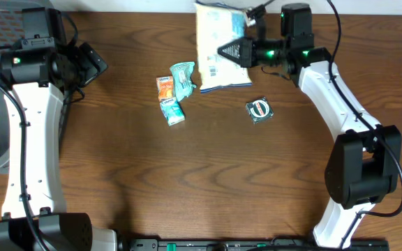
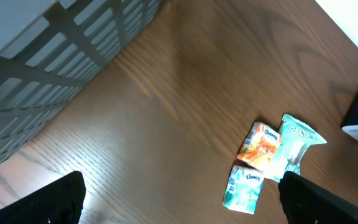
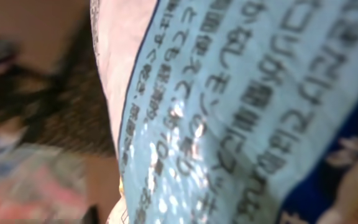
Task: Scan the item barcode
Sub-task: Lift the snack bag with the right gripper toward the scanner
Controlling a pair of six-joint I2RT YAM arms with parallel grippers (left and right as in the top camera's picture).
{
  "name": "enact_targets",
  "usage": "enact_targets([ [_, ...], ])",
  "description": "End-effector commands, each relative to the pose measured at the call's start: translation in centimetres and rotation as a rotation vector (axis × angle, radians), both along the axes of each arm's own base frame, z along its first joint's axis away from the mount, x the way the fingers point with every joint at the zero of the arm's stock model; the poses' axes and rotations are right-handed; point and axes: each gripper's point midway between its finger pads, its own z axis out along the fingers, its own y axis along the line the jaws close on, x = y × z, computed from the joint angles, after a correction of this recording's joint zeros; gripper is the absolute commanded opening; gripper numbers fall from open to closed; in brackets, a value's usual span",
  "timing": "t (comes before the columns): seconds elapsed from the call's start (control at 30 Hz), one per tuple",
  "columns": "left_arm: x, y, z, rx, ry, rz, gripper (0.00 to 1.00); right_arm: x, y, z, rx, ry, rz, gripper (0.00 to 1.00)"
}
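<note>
The right gripper [image 1: 230, 51] is closed on the near edge of the bag [image 1: 213, 35], which lies straight ahead of its fingertips, long axis crosswise to them. The left gripper [image 1: 93, 61] gapes wide, well apart.

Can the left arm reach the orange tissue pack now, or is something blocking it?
Probably yes. The left gripper is open, and only bare table lies between it and the orange tissue pack. Teal packs lie against its other sides, not in the way.
</note>
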Motion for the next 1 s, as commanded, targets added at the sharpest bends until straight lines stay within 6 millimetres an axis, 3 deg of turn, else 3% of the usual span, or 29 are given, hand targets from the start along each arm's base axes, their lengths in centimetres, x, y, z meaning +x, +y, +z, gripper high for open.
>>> enact_targets([
  [0.0, -0.2, 0.2, 0.3, 0.004, -0.005, 0.010, 0.98, -1.7, 1.0, 2.3, 0.089, 0.010, 0.098, 0.01],
  [0.2, -0.2, 0.2, 0.3, 0.004, -0.005, 0.010, 0.98, -0.9, 2.5, 1.0, 0.010, 0.005, 0.020, 0.01],
  [0.73, -0.2, 0.2, 0.3, 0.004, -0.005, 0.010, 0.98, -0.8, 2.7, -0.1, -0.043, -0.005, -0.007, 0.01],
  [0.97, -0.2, 0.2, 0.3, 0.004, -0.005, 0.010, 0.98, 0.3, 1.7, -3.2, -0.198, 0.041, -0.142, 0.01],
])
